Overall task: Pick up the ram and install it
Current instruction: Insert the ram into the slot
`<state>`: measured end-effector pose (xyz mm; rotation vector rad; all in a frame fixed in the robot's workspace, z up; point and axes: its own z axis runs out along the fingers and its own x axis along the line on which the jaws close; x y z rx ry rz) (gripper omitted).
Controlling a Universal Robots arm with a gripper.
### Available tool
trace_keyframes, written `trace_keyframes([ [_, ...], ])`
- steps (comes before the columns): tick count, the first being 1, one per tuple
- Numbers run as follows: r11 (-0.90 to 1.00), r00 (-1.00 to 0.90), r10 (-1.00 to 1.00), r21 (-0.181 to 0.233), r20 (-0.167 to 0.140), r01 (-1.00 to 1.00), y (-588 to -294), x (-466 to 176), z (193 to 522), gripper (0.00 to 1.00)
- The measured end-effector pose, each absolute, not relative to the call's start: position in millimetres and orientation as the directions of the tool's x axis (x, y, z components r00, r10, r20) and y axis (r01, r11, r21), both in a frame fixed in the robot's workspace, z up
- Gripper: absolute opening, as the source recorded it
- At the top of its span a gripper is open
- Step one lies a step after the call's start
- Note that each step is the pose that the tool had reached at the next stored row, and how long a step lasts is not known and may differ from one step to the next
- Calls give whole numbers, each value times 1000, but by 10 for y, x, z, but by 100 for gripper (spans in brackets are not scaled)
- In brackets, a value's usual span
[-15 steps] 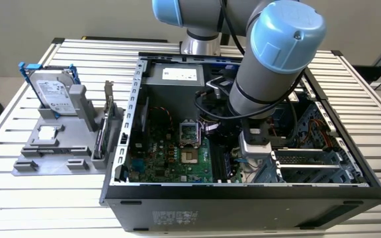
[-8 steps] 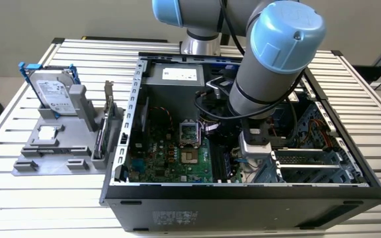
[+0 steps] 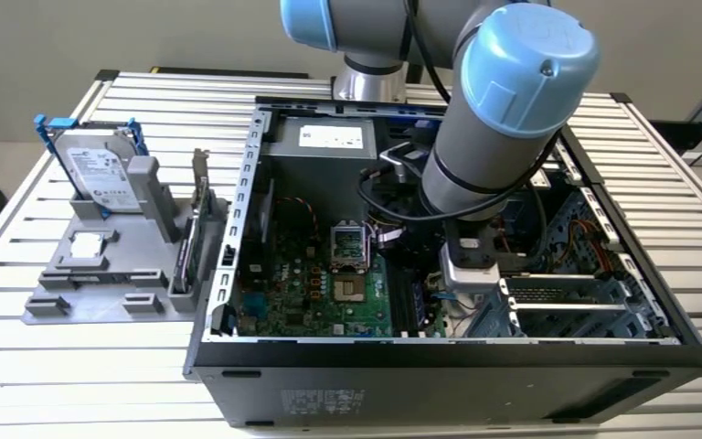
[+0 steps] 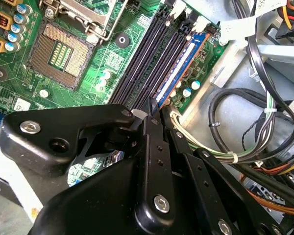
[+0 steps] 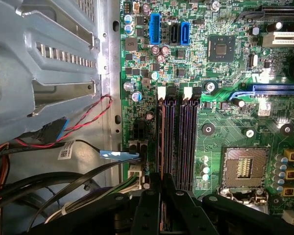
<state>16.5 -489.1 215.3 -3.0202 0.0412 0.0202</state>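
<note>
The ram (image 4: 182, 63) is a long narrow stick with a bluish label face. It stands edge-down along the outermost of the black memory slots (image 4: 152, 54), next to the motherboard's edge. My gripper (image 4: 154, 113) has its black fingers closed on the near end of the stick. In the first wrist view the gripper (image 5: 162, 183) sits over the same outer slot of the memory slots (image 5: 179, 137). In the exterior view my arm reaches down into the open computer case, with the gripper (image 3: 449, 291) low over the board.
The CPU socket (image 4: 63, 51) lies open beside the slots. Cable bundles (image 4: 245, 127) and a metal drive cage (image 3: 570, 306) crowd the other side. Outside the case, a grey fixture (image 3: 95, 283) holds a hard drive (image 3: 98, 169) and an upright card (image 3: 193, 229).
</note>
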Motion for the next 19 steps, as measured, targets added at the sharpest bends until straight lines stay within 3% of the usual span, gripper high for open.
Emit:
trace_keyframes([
  [19,-990,1000,-26,-141,-16,-28,-4926,165,2157,0],
])
